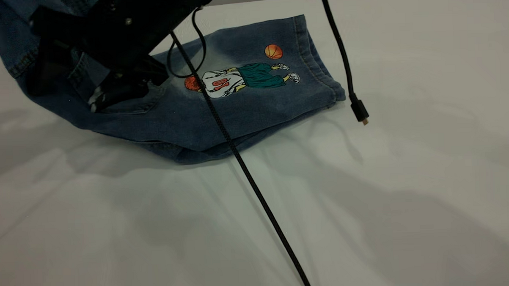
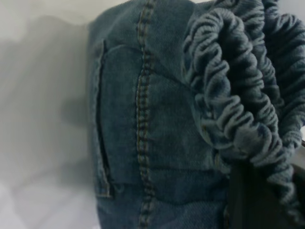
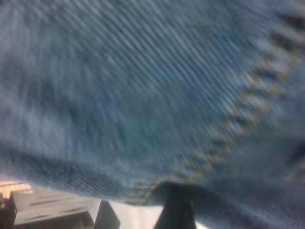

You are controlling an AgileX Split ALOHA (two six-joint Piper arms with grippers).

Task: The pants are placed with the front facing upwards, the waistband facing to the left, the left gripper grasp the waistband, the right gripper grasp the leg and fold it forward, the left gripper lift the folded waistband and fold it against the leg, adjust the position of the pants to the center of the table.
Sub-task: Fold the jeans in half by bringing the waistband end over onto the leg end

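The blue denim pants (image 1: 244, 105) lie folded lengthwise on the white table (image 1: 367, 207), the basketball-player print (image 1: 239, 78) facing up and the leg hems (image 1: 319, 68) toward the right. Their left end rises off the table (image 1: 5, 37). A black arm reaches over that end, and the right gripper (image 1: 108, 91) sits low over the patch pocket (image 1: 139, 104), mostly hidden by its own body. In the left wrist view the left gripper (image 2: 257, 200) is shut on the ruffled waistband (image 2: 238, 95), held above the pocket (image 2: 119, 124). Denim (image 3: 143, 86) fills the right wrist view, draped over the right gripper (image 3: 178, 207), which appears open.
A thick braided cable (image 1: 256, 189) runs diagonally across the pants and down the table. A second cable with a loose plug (image 1: 359, 112) hangs beside the leg hems. Bare table stretches to the front and the right.
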